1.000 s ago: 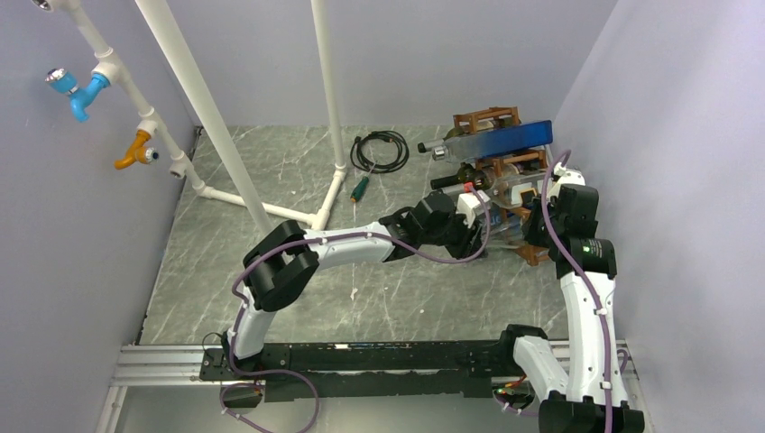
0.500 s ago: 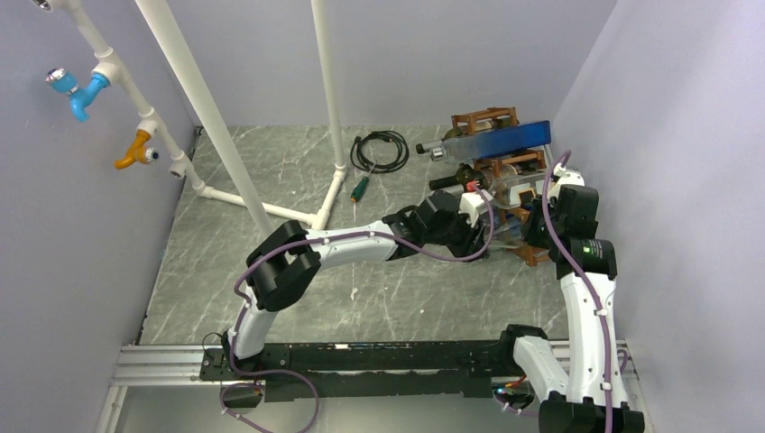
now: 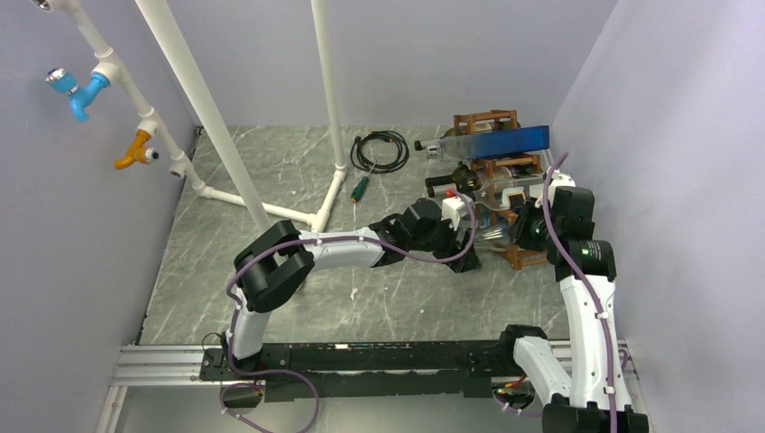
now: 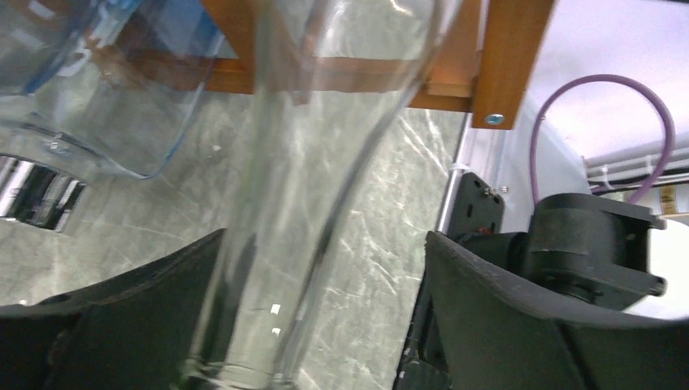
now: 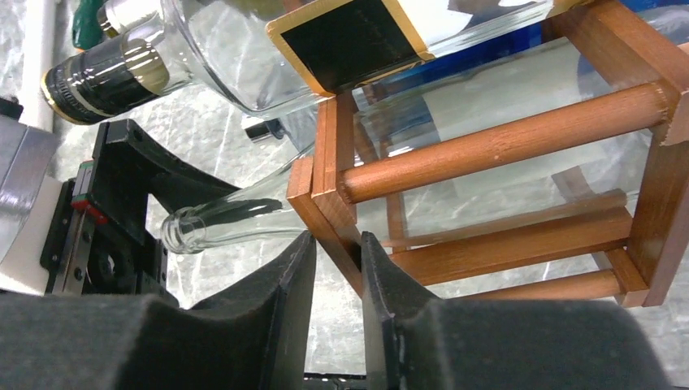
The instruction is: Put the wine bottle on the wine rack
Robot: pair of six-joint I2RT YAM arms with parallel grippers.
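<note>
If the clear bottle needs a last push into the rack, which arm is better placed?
Probably left: the left gripper, open, straddles the clear bottle at its neck, in line with it. The right gripper is clamped on the wine rack at a corner post, apparently steadying it.

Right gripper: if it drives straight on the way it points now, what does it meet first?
The wine rack: its near corner post stands right ahead of the right gripper, apparently almost touching, though depth is hard to judge. The neck of the clear bottle lies just left of that line.
</note>
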